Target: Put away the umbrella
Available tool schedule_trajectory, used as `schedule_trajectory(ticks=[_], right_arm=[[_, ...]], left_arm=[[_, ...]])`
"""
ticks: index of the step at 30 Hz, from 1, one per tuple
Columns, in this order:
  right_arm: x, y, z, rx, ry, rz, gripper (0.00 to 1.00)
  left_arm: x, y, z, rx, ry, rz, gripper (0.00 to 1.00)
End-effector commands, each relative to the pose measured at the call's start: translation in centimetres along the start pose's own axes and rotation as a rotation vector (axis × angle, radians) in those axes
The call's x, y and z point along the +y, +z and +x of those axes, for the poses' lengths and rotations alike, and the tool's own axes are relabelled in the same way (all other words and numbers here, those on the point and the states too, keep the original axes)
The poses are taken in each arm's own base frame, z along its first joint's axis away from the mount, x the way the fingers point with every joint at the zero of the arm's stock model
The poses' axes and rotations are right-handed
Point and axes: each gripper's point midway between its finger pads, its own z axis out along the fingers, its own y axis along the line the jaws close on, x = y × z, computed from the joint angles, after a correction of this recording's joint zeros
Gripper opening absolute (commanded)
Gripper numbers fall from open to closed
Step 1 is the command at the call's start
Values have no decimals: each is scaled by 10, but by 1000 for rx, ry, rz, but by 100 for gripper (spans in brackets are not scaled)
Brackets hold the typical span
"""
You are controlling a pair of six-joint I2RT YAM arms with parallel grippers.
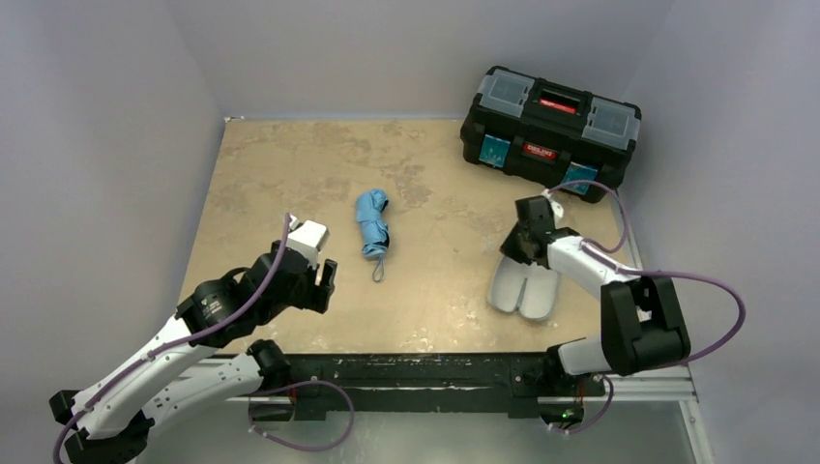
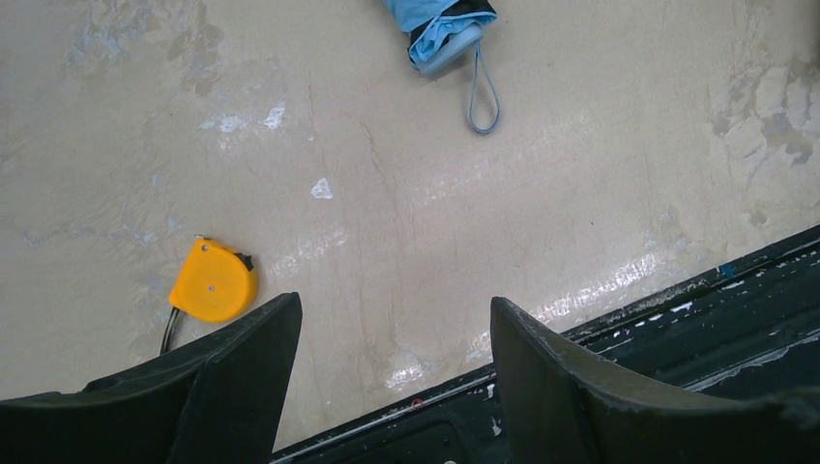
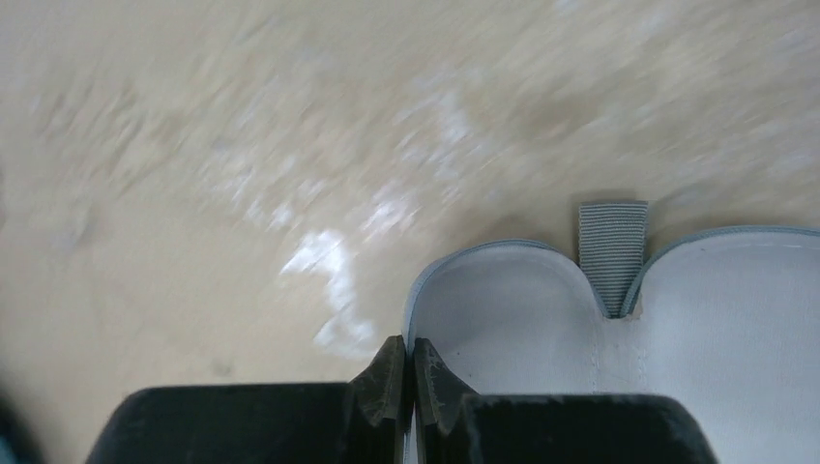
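Note:
The umbrella (image 1: pixel 372 224) lies folded on the table's middle, light blue, with its strap toward the front. Its handle end and strap also show at the top of the left wrist view (image 2: pixel 447 41). My left gripper (image 1: pixel 324 280) is open and empty, well above the table's front edge, to the near left of the umbrella; its jaws stand wide apart in the left wrist view (image 2: pixel 395 304). The grey case (image 1: pixel 523 285) lies open at the right. My right gripper (image 1: pixel 523 244) is shut on the rim of one case half (image 3: pixel 503 309), its fingertips pinching the edge (image 3: pixel 408 350).
A black toolbox (image 1: pixel 549 130) with a red handle stands at the back right corner. An orange tape measure (image 2: pixel 213 280) lies by my left finger. A grey webbing loop (image 3: pixel 612 251) joins the case halves. The table's dark front rail (image 2: pixel 677 319) is well below the left gripper.

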Motion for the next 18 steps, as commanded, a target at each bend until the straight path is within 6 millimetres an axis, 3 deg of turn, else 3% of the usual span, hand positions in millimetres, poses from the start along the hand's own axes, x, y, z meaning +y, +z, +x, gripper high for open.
schedule_trajectory(ticks=[1, 6, 11, 14, 18], right_arm=[[64, -33, 25, 50, -9, -163, 0], [141, -61, 62, 86, -157, -324, 0], [193, -66, 98, 126, -273, -401, 0], [208, -62, 118, 152, -320, -408, 0], [214, -54, 138, 198, -357, -402, 0]], left_arm=[[3, 0, -4, -19, -9, -21, 70], [5, -2, -5, -27, -15, -29, 70], [7, -3, -4, -32, -24, -34, 70], [8, -3, -4, -35, -26, -36, 70], [8, -2, -4, -28, -25, -45, 70]])
